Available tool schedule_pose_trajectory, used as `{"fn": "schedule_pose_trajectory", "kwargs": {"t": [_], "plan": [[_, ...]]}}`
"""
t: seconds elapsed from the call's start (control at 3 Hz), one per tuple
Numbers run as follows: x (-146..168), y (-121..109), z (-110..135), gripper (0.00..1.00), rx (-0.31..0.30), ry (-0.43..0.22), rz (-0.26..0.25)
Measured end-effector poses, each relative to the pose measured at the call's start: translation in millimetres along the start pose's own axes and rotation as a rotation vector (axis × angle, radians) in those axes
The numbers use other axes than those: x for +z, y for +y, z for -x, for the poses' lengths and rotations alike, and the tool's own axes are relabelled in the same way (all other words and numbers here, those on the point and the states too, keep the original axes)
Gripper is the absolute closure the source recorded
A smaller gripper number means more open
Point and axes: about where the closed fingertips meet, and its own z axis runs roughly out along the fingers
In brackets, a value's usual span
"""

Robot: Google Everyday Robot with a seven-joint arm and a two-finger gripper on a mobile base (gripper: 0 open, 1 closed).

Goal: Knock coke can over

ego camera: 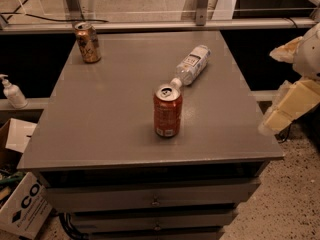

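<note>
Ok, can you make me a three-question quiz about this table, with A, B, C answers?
1. Where is the gold-brown can?
A. back left corner of the table
B. front right corner
C. on the floor

2. How many cans stand on the table?
A. one
B. two
C. four

3. How is the coke can?
A. upright
B. lying on its side
C. crushed flat

Answers:
1 A, it stands by the far left corner.
2 B, only the coke can and the gold-brown can.
3 A, its silver top faces up, and the gripper hangs beyond the table's right edge, apart from it.
</note>
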Motion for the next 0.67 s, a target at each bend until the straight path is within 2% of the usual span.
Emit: {"fn": "schedule_pose_trajectory", "kwargs": {"t": [0.67], "plan": [[60, 7, 27, 0.00, 0.117, -0.297, 0.071]]}}
